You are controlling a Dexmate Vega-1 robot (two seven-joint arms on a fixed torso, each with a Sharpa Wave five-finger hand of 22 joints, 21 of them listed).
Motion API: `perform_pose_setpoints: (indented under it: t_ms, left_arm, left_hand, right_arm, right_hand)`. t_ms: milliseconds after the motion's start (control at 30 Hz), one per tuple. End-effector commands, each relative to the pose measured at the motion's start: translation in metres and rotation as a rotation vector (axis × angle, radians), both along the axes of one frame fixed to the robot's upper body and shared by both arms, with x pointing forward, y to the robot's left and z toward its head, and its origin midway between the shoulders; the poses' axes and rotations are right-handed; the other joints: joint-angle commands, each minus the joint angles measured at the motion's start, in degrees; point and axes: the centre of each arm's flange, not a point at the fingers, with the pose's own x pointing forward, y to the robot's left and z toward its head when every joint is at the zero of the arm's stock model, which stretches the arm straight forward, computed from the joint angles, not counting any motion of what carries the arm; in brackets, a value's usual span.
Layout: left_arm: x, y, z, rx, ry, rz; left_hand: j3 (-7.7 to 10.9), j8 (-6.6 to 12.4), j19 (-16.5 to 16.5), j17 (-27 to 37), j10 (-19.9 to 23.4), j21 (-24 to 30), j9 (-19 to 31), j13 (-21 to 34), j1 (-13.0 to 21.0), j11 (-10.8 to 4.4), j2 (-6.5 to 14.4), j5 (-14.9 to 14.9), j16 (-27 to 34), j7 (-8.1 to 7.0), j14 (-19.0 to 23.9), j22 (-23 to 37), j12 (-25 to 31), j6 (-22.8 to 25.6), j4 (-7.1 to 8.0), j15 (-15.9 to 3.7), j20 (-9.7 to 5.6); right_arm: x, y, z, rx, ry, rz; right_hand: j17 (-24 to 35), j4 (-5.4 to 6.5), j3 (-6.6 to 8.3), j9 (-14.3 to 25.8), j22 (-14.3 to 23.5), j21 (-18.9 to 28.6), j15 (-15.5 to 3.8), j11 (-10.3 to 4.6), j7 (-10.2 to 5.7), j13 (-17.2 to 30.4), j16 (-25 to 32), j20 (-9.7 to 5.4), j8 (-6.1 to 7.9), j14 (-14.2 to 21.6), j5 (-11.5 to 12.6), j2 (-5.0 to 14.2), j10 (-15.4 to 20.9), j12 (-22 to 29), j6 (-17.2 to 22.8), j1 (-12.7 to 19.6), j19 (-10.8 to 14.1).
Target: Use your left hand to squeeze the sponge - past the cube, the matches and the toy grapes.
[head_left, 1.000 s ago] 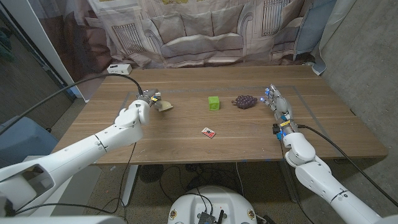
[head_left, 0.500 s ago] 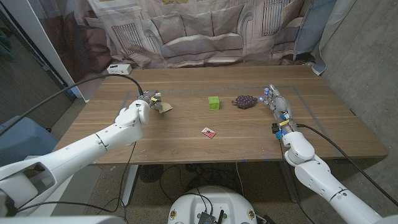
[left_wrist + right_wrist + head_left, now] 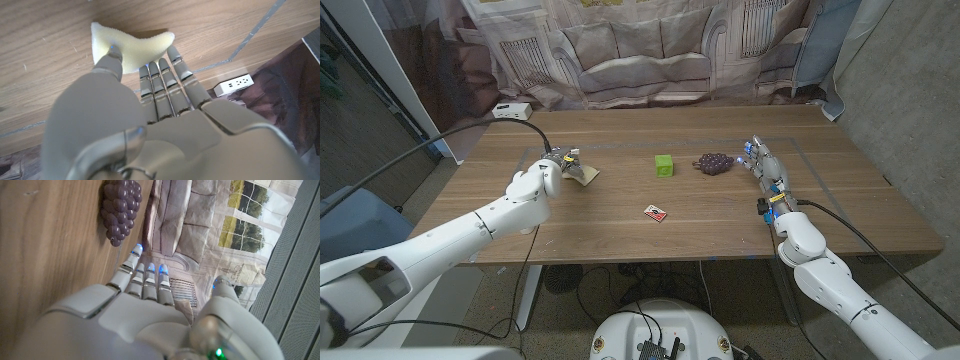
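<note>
- Table (image 3: 620,225): wooden, with thin taped or scored lines marking a rectangle on its surface.
- Sponge (image 3: 584,172): pale yellow, at the left part of the table, towards the far side. In the left wrist view the sponge (image 3: 131,45) is bent into a curved, pinched shape against the wood.
- Left hand (image 3: 542,178): reaches in from the near left and is letting go of the sponge. In the left wrist view the left hand (image 3: 145,120) has its thumb on one side of the sponge and its fingers (image 3: 161,80) laid along the other, but the hand is opening and the sponge is no longer squeezed between them.
- Cube (image 3: 664,165): green, near the table's middle, well to the right of the sponge.
- Toy grapes (image 3: 713,162): dark purple bunch, just right of the cube and apart from it. In the right wrist view the toy grapes (image 3: 120,207) lie on the wood just beyond the fingertips, not touched.
- Matches (image 3: 655,212): small red and white box, nearer than the cube, lying alone.
- Right hand (image 3: 767,170): on the right part of the table, right of the toy grapes, fingers stretched out and holding nothing. In the right wrist view the right hand (image 3: 150,310) shows straight fingers with blue lights at the tips.
- Power strip (image 3: 510,110): white, at the far left corner of the table.
- Backdrop (image 3: 640,50): printed cloth with a sofa, hanging behind the table.
</note>
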Motion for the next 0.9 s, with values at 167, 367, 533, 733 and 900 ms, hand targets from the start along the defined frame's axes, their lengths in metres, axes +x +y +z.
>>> perform_pose_setpoints:
  t_ms: [167, 367, 533, 733, 900]
  left_arm:
    - [-0.004, 0.001, 0.009, 0.020, -0.004, 0.003]
    - [-0.008, 0.000, 0.012, 0.044, -0.022, 0.012]
    - [-0.010, 0.002, 0.011, 0.044, -0.038, 0.018]
    - [-0.015, 0.006, 0.009, -0.004, -0.107, 0.003]
    - [-0.018, 0.011, 0.007, -0.058, -0.144, -0.019]
  left_hand:
    - [-1.16, -0.32, -2.9, 0.1, -1.6, -1.6, -0.2, -0.5, -3.8, -0.18, 0.1, 0.1, -0.5, -0.42, -3.5, 0.1, -0.2, -1.8, 1.37, 0.54, 0.80]
    - [-1.73, -0.55, -7.3, -0.1, -5.4, -3.8, -0.5, -1.2, -5.9, -0.84, 0.0, 0.0, -0.9, -1.24, -8.5, 0.2, -0.7, -4.1, 1.57, 0.84, 1.76]
    - [-2.30, -0.78, -10.9, -0.1, -9.5, -5.7, -0.6, -1.7, -7.6, -0.68, -0.3, -0.2, -1.0, -2.24, -13.3, 0.2, -0.9, -7.0, 1.66, 1.58, 3.19]
    - [-2.90, -1.41, -14.1, 0.0, -14.0, -7.3, -0.8, -2.4, -11.0, 0.99, 0.7, -0.3, -0.6, -2.20, -17.4, 0.3, -0.7, -13.2, 2.84, 2.38, 5.61]
    - [-3.50, -1.47, -16.1, 0.0, -16.9, -8.2, -1.1, -3.3, -13.9, 2.63, 1.2, -0.3, -0.5, -1.31, -19.5, 0.3, -0.6, -19.1, 3.79, 3.14, 5.42]
  right_arm:
    - [-0.001, -0.001, -0.001, 0.004, -0.005, 0.000]
    - [-0.001, -0.001, -0.002, 0.004, -0.004, -0.001]
    - [-0.001, 0.000, -0.002, 0.006, -0.003, -0.001]
    - [-0.002, 0.001, -0.003, 0.005, -0.003, -0.002]
    - [-0.002, 0.002, -0.002, 0.003, -0.005, -0.003]
  right_hand:
    - [0.3, -0.11, -0.01, 0.2, 0.2, -0.1, 0.01, -0.07, 0.30, 0.1, -0.1, -0.16, -0.01, 0.1, -0.1, -0.24, 0.3, 0.0, 0.4, 0.5, 0.3]
    - [0.3, -0.11, -0.01, 0.2, 0.2, -0.2, -0.08, -0.18, 0.15, 0.2, -0.2, -0.14, -0.01, 0.0, -0.1, -0.23, 0.3, 0.0, 0.4, 0.5, 0.2]
    - [0.3, -0.11, -0.02, 0.2, 0.2, -0.2, -0.11, -0.19, 0.14, 0.2, -0.2, -0.18, -0.02, 0.0, -0.1, -0.23, 0.3, 0.0, 0.4, 0.5, 0.3]
    - [0.3, -0.11, -0.03, 0.2, 0.2, -0.2, -0.16, -0.27, 0.04, 0.2, -0.2, -0.18, -0.03, 0.0, -0.1, -0.22, 0.3, -0.1, 0.4, 0.5, 0.3]
    - [0.3, -0.11, -0.05, 0.2, 0.2, -0.2, -0.18, -0.33, 0.05, 0.2, -0.2, -0.16, -0.04, 0.1, -0.1, -0.24, 0.3, 0.0, 0.4, 0.5, 0.3]
